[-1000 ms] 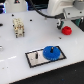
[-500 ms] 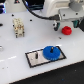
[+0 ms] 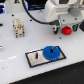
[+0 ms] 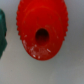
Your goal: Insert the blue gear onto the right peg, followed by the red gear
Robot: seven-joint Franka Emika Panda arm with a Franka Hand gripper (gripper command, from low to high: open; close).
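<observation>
The blue gear lies flat on the right part of the grey plate with black border. It sits on the right peg, which shows in its centre hole. The left peg stands bare. The red gear rests on the white table, behind the plate toward the exterior view's right. My gripper hangs right over it, with dark green parts on either side. In the wrist view the red gear fills the picture, with its centre hole showing. Only one finger shows there, so I cannot tell how the jaws stand.
A beige block with slots stands on the table at the exterior view's left. A black cable runs behind the arm. A dark green edge shows beside the red gear in the wrist view.
</observation>
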